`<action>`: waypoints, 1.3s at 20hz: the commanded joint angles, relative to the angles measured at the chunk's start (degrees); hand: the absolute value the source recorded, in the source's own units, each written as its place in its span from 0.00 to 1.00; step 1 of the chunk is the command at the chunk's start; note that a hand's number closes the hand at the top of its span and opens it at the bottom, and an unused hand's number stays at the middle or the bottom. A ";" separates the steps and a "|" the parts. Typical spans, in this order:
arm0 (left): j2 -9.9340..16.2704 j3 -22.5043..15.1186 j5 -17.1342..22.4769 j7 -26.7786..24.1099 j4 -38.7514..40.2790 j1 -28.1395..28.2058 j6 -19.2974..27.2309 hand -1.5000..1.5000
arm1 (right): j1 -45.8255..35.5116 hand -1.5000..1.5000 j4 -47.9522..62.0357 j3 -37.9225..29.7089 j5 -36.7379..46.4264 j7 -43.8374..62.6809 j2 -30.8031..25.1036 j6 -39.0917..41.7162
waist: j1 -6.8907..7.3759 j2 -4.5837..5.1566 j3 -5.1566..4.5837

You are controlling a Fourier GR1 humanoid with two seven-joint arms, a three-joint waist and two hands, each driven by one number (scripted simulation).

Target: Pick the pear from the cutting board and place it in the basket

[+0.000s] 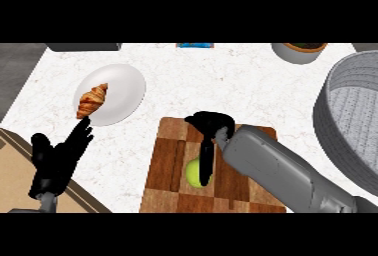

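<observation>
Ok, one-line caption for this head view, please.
Right hand reaches fingers-down to the pear on the cutting board; basket waits at right, left hand rests open.

A broad stretch of bare surface (221,75) lies open between the white plate (111,94) at left and the grey basket (347,115) at right; the basket's tall wall stands as a barrier along the right side; the right hand (210,127) and its forearm slant across the cutting board (166,165), covering its middle and right part; the pear (196,174) sits partly under the fingers (207,160); the left hand (59,155) occupies the lower left; a grey pot (297,54) stands at the far edge.
</observation>
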 commanded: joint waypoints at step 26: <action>-3.69 0.78 -2.21 -0.57 5.67 5.91 -1.81 0.50 | 5.18 1.00 -0.21 4.47 11.41 -6.12 1.83 1.42 | 0.29 0.73 -1.65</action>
